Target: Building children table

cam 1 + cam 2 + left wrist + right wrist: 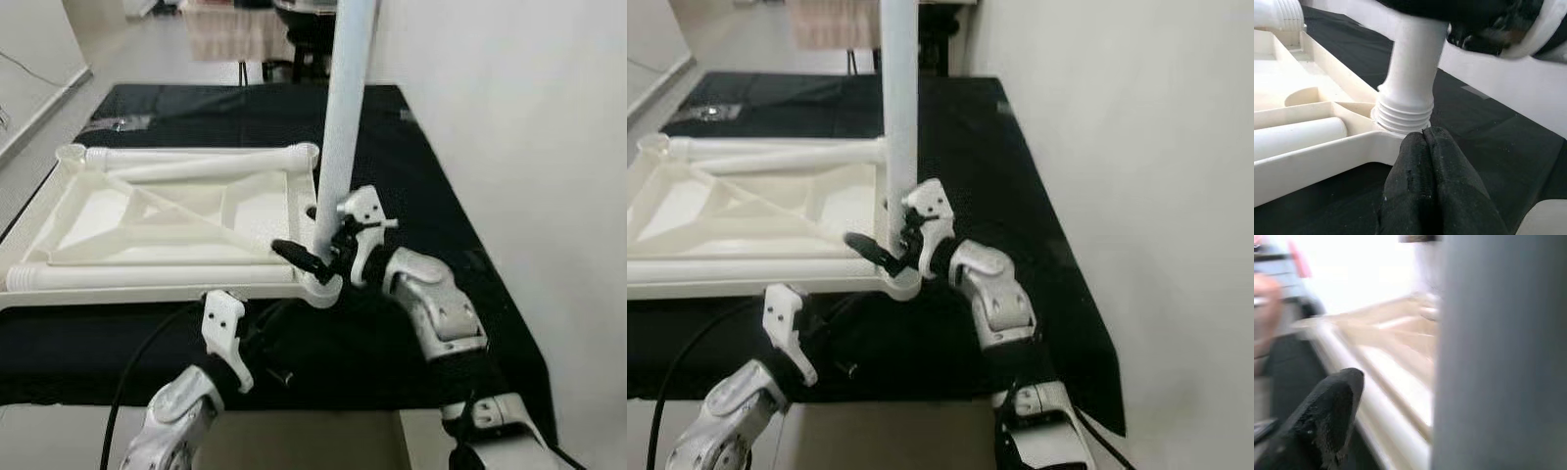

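Upright, white table leg point(345, 117) in corner socket point(1403, 117)

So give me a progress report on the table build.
Done: the tabletop lies upside down on the black cloth. In hand: one leg stands upright in the near right corner socket, threads still exposed, with the right end effector around its base. The left end effector, shut, sits just below that corner. Left: seating this leg, then the other legs still lying in the tabletop.
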`<state>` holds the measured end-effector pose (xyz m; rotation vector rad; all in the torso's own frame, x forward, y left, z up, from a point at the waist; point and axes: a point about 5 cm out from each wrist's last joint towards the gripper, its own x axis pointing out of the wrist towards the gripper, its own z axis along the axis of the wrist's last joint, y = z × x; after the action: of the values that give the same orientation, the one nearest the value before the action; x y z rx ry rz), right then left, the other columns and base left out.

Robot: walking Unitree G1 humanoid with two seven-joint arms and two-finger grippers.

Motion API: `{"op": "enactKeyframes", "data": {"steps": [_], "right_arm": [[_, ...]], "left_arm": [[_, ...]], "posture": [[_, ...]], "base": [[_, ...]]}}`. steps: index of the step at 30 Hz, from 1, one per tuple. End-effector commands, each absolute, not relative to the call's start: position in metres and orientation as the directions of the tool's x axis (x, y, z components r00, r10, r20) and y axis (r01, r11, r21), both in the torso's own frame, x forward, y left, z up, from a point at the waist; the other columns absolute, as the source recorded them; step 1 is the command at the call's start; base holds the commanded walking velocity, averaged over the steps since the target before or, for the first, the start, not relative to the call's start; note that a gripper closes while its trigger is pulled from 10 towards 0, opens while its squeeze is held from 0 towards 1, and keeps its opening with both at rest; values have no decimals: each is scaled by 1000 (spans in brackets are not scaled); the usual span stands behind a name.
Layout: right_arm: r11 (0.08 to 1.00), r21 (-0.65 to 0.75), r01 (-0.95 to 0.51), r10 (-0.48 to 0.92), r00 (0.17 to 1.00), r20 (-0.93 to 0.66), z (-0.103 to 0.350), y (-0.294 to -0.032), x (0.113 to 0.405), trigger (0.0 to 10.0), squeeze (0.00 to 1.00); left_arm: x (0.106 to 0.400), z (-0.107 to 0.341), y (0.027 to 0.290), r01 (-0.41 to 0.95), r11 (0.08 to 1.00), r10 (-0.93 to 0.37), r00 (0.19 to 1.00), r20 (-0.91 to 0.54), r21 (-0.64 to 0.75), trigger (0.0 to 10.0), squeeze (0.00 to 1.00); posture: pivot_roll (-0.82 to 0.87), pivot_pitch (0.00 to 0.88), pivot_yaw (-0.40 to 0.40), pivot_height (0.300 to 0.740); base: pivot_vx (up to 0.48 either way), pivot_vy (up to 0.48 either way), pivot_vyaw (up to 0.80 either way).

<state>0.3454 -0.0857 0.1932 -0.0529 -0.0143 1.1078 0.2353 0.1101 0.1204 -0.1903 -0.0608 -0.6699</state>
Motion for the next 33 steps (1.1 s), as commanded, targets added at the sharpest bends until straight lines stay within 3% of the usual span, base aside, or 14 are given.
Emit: {"op": "enactKeyframes", "data": {"steps": [1, 6, 7, 8, 14, 19, 22, 23, 24, 25, 26, 27, 29, 33], "right_arm": [[359, -47, -932, 933, 359, 1, 194, -82, 345, 10000, 0], [226, -37, -974, 970, 228, -82, 192, -88, 352, 10000, 0], [212, -27, -977, 971, 213, -108, 191, -91, 355, 7569, 0], [217, -11, -976, 970, 217, -111, 191, -93, 358, 0, 0], [243, 18, -970, 968, 241, -76, 191, -100, 359, 0, 0], [336, 13, -942, 941, 336, -39, 187, -119, 356, 0, 0], [538, 5, -843, 841, 536, -70, 170, -138, 354, 0, 0], [538, 5, -843, 841, 536, -70, 170, -138, 354, 0, 0], [662, 0, -749, 745, 658, -110, 157, -138, 352, 0, 0], [662, 0, -749, 745, 658, -110, 157, -138, 352, 0, 0], [793, -20, -609, 602, 788, -127, 147, -137, 351, 0, 0], [793, -20, -609, 602, 788, -127, 147, -137, 351, 0, 0], [896, 12, -444, 441, 886, -141, 126, -103, 318, 0, 0], [898, 37, -439, 440, 889, -128, 128, -84, 306, 0, 0]], "left_arm": [[235, 116, 110, 619, 766, -611, 785, 105, -174, 10000, 0], [236, 115, 110, 619, 767, -611, 785, 101, -171, 10000, 0], [236, 114, 109, 618, 768, -611, 786, 99, -169, 10000, 0], [236, 114, 109, 617, 768, -610, 786, 98, -169, 10000, 0], [235, 113, 109, 616, 769, -609, 787, 97, -169, 10000, 0], [233, 114, 109, 619, 766, -612, 785, 98, -174, 10000, 0], [232, 115, 109, 619, 765, -612, 785, 102, -176, 10000, 0], [232, 115, 109, 619, 765, -612, 785, 102, -176, 10000, 0], [231, 116, 110, 619, 766, -611, 785, 103, -177, 10000, 0], [231, 116, 110, 619, 766, -611, 785, 103, -177, 10000, 0], [231, 116, 111, 618, 766, -610, 786, 104, -177, 10000, 0], [231, 116, 111, 618, 766, -610, 786, 104, -177, 10000, 0], [231, 116, 113, 617, 766, -610, 786, 102, -179, 10000, 0], [233, 115, 113, 618, 765, -611, 785, 99, -179, 10000, 0]], "posture": [[79, 46, -61, 740], [91, 34, -63, 740], [91, 34, -63, 740], [98, 31, -65, 740], [94, 32, -62, 740], [89, 43, -61, 740], [81, 57, -70, 740], [81, 57, -70, 740], [78, 63, -72, 740], [78, 63, -72, 740], [73, 71, -68, 740], [73, 71, -68, 740], [59, 72, -52, 740], [53, 65, -51, 740]], "base": [[0, 0, 0], [0, 0, 0], [0, 0, 0], [0, 0, 0], [0, 0, 0], [0, 0, 0], [0, 0, 0], [0, 0, 0], [0, 0, 0], [0, 0, 0], [0, 0, 0], [0, 0, 0], [0, 0, 0], [0, 0, 0]]}}
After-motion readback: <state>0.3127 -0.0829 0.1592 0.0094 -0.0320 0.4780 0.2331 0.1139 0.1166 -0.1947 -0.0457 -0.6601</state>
